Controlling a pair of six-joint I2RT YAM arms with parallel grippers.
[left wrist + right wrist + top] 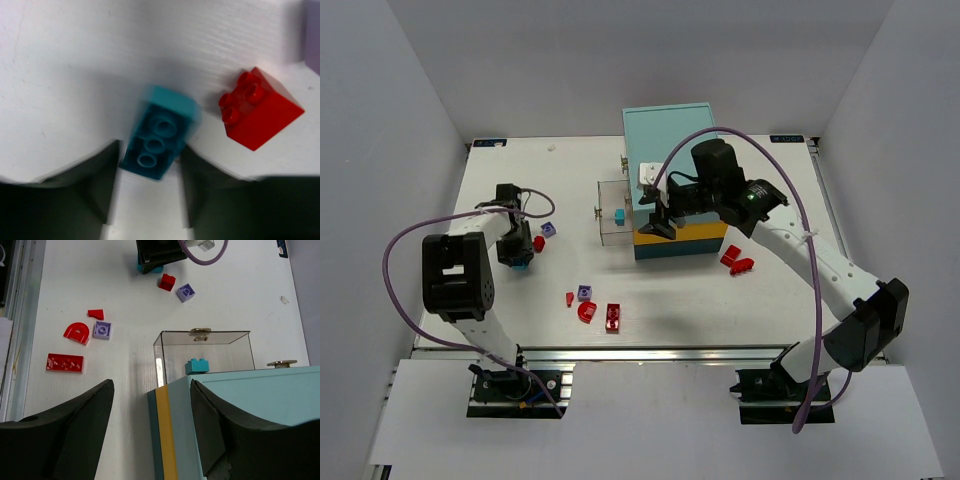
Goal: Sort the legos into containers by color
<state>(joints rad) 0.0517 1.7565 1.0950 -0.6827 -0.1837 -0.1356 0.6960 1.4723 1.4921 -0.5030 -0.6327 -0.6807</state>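
Observation:
My left gripper (150,172) is down at the table on the left, its fingertips pressed on the near end of a light blue lego (160,134) that is tilted, blurred and shows its underside. A red lego (260,116) lies just to its right. From above, the left gripper (516,252) has the blue lego (521,265) at its tip. The cabinet (672,150) has one clear drawer (613,210) pulled out, with a blue lego (620,215) inside. My right gripper (150,385) stands open above the cabinet's corner (170,430), holding nothing.
A red lego (539,243) and a purple one (549,229) lie next to the left gripper. Nearer the front lie a red wedge (96,314), a red arch (76,332), a purple lego (102,330) and a red plate (65,362). Two red legos (735,261) lie right of the cabinet.

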